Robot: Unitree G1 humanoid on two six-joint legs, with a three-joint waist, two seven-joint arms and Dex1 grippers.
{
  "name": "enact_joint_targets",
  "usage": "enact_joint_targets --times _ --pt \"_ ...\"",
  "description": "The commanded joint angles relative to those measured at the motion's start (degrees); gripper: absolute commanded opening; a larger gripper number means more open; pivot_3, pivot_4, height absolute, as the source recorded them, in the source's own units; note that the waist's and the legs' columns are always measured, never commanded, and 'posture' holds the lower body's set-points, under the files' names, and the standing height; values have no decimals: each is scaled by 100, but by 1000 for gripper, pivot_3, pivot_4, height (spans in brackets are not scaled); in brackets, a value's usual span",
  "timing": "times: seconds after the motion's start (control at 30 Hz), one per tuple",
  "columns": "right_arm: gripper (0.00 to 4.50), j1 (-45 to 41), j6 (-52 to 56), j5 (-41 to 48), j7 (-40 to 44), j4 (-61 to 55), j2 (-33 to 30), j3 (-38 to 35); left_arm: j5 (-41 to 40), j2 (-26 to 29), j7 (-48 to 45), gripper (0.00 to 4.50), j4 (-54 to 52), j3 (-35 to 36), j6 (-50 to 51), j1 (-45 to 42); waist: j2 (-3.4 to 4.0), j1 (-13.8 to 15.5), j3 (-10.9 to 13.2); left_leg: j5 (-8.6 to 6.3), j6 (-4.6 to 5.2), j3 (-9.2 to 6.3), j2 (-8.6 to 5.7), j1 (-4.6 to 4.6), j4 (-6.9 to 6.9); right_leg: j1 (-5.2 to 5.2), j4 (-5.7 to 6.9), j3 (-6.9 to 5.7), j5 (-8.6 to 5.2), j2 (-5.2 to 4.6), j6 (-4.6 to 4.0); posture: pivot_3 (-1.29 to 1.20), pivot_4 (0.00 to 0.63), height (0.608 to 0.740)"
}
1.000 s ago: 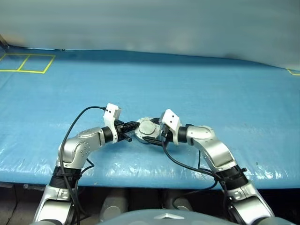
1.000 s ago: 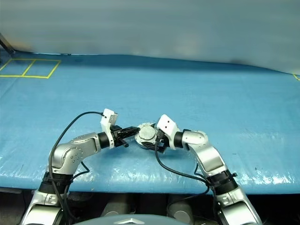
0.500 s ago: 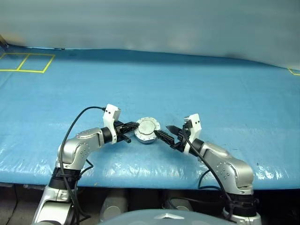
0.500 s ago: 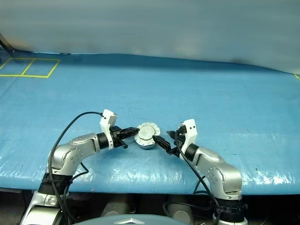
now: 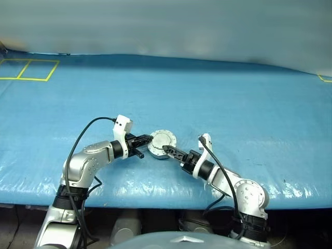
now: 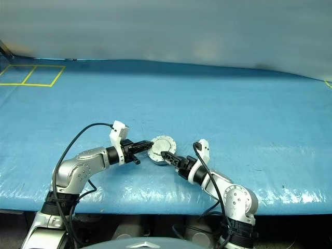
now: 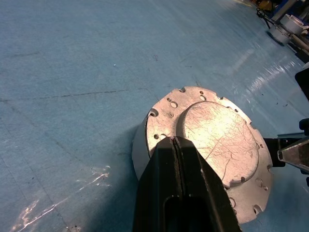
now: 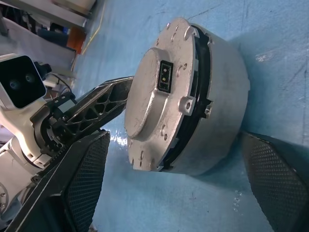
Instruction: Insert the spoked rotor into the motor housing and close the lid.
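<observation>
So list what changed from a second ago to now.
The right gripper came off the top of the housing, drew back to its right side and rolled over; its open fingers now straddle it. The left gripper stayed shut on the lid edge. Housing and closed lid stayed put on the table.

Two silver-and-black robot arms, each with a white wrist box

Rounded silver metal arm shells (image 5: 85, 162) join through black rings; loose black cables (image 5: 83, 136) loop alongside (one per arm); black fingers (image 8: 84, 181) carry mesh-textured pads.
</observation>
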Motion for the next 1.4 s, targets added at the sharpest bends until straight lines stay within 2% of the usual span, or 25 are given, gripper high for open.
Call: enact_joint_targets --times 0.03,0.13,0.23,0.47,0.53,0.9,1.17,1.4 --pt "4436 88 33 295 -129 54 211 17 72 51 16 0 -122 -60 35 88 0 -4 0 0 0 0 0 0 0 0 0 0 0 1 0 0 150 740" --pt "4436 144 3 561 -229 147 300 -63 77 63 29 0 -165 -74 43 120 0 -14 0 0 0 0 0 0 0 0 0 -1 0 2 0 0 150 740" --pt "3863 178 -26 894 -361 278 350 -178 88 67 29 0 -170 -76 49 129 0 -17 0 0 1 0 0 0 0 1 0 0 0 2 1 0 150 740" --pt "1552 238 -115 1324 -623 405 246 -169 102 69 34 0 -145 -67 47 135 2 -27 1 0 1 0 1 -2 -1 0 -1 0 -1 3 1 0 150 740" --pt "1175 250 -172 1397 -683 410 212 -132 103 68 36 0 -140 -65 44 139 2 -23 0 0 1 -1 1 2 0 2 -1 -1 -1 3 2 0 150 740" --pt "1175 433 -464 1745 -929 381 194 104 76 89 -12 0 -177 -103 58 168 3 -31 1 -2 3 -1 2 -1 -1 -2 -5 -1 -1 1 3 0 150 740" --pt "1175 403 -1059 1553 -754 564 197 226 97 92 -41 0 -136 -139 45 139 4 -48 1 -2 3 0 7 2 1 -8 -5 0 -5 -2 9 0 150 740" --pt "3496 414 -1268 1823 -1025 745 333 274 119 113 -50 0 -142 -136 46 155 3 -39 -1 -2 3 1 4 -20 -2 -45 -5 0 1 -28 2 0 150 740"
